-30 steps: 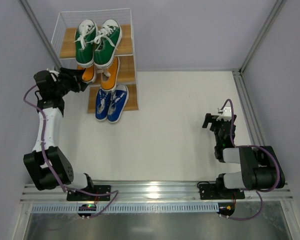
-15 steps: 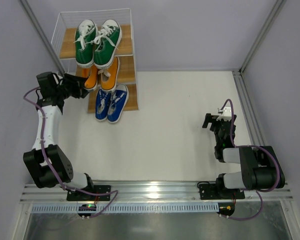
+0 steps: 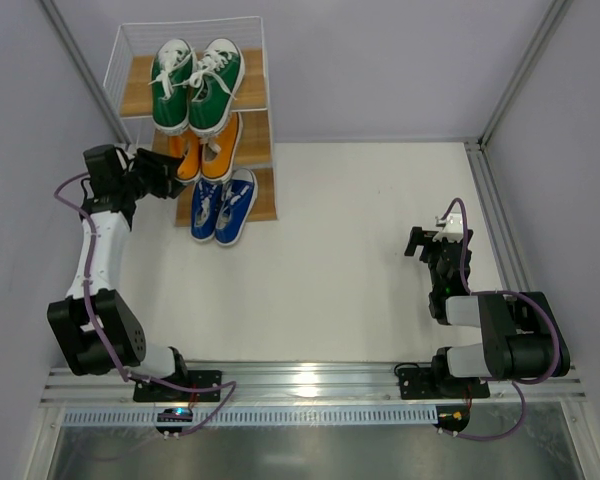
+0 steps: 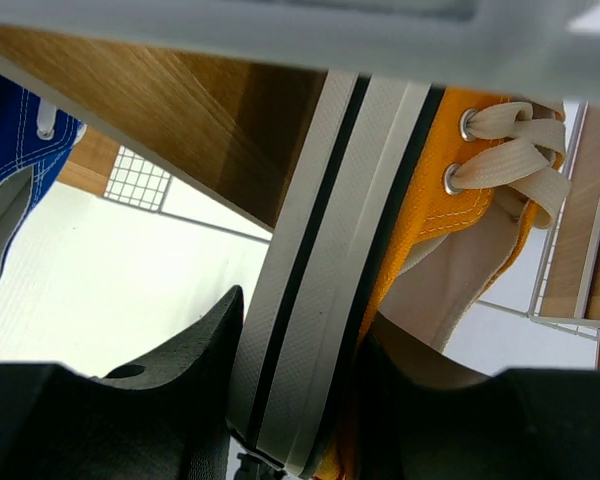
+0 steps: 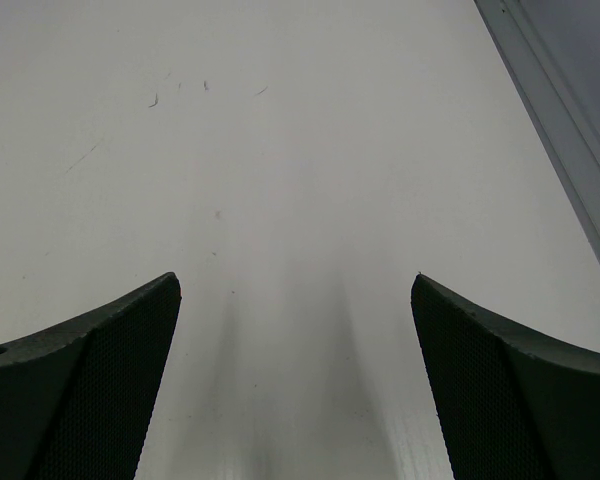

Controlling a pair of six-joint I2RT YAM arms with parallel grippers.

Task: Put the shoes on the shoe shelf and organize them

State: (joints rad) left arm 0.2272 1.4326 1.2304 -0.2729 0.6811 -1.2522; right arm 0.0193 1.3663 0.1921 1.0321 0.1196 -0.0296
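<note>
Top external: seating an orange shoe (image 3: pixel 187 158) on the middle tier of the shoe shelf (image 3: pixel 132 97) with the left gripper (image 3: pixel 170 172), just beside its mate (image 3: pixel 218 148). Left wrist: clamped across that shoe's rubber sole and canvas side. Right wrist: right gripper (image 5: pixel 295 285) spread wide over the table (image 5: pixel 280 120), holding nothing. Next, probably: squaring up, then letting go.

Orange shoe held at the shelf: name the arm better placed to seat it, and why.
Left. The left gripper is shut on the orange shoe at the shelf; the right gripper hangs open over the table, far off.
</note>
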